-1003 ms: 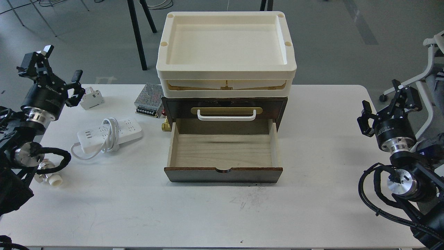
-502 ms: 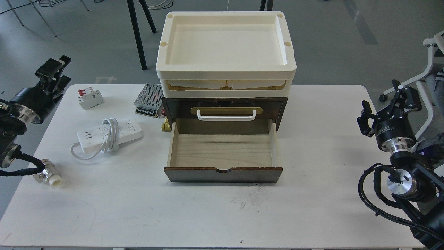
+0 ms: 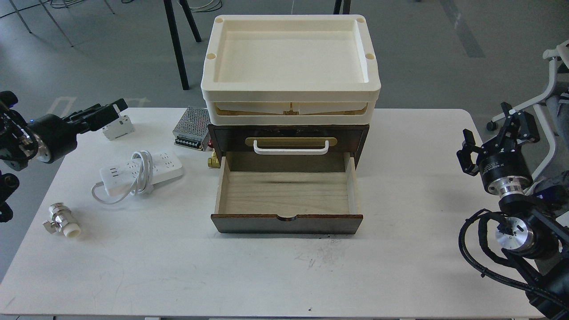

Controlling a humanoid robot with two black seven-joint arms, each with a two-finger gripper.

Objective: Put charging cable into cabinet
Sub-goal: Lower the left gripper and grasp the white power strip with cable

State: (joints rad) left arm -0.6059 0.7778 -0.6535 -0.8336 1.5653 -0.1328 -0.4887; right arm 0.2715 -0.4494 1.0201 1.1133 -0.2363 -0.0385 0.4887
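On the white tabletop [image 3: 178, 266], a small metal valve fitting [image 3: 61, 221] lies nearest, at 8 o'clock. The cabinet [image 3: 288, 140] stands at centre; its lower drawer [image 3: 286, 195] is pulled out toward 6 o'clock, its light wood interior exposed. The charging cable [image 3: 140, 173] lies flat at 9 o'clock from the drawer — well apart from it, cord looped around its middle. The left gripper [image 3: 104, 112] reaches in horizontally beyond the cable, over a white circuit breaker [image 3: 119, 128]; whether its jaws are released or clenched cannot be told. The right gripper [image 3: 498, 133] hovers at 3 o'clock, jaws released, grasping nothing. A perforated metal box [image 3: 192, 128] sits beside the cabinet — a cream tray [image 3: 290, 91] rests on top.
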